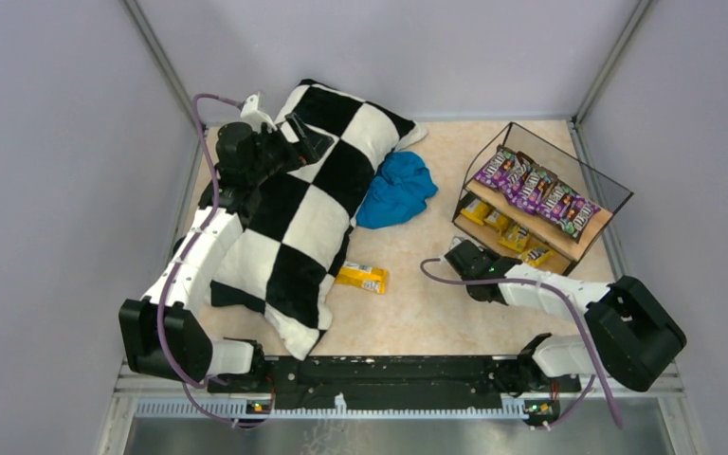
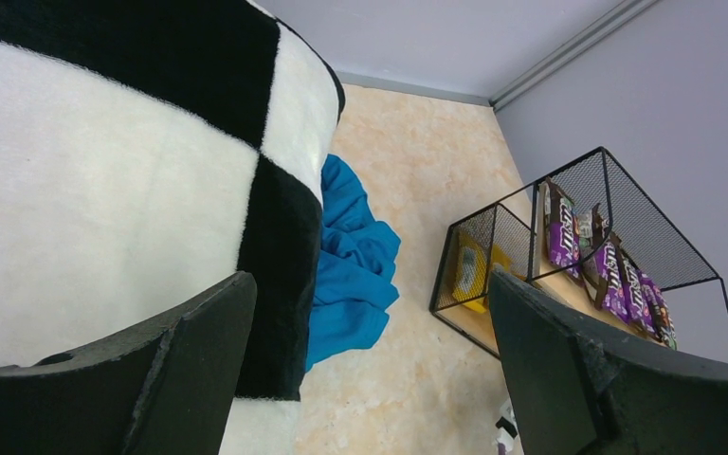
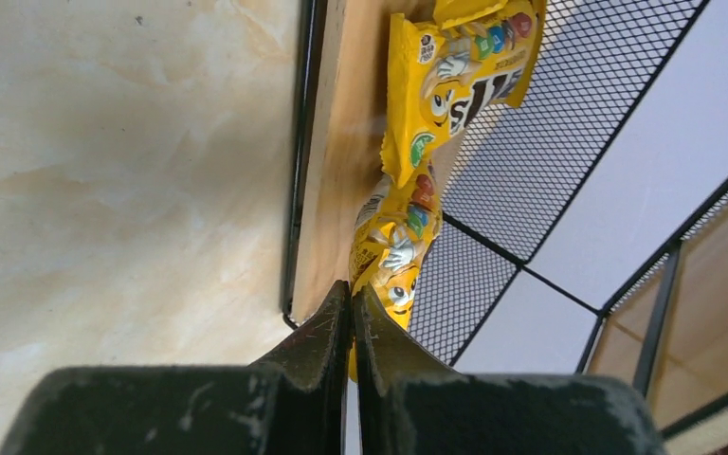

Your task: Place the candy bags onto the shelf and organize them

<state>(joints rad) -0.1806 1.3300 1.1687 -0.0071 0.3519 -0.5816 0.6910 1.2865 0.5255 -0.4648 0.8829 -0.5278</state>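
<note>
Tabletop: shelf, purple bags above, yellow bags below; right gripper pressed together, left gripper spread.

- The candy bags are gleaming as glossy, crinkled plastic film.
- The shelf is showing matt light wood boards, thin black wire and fine mesh.
- The pillow is looking like fuzzy plush cloth.
- The blue cloth is looking soft and matt.
- The table is looking smooth and marbled.
</note>
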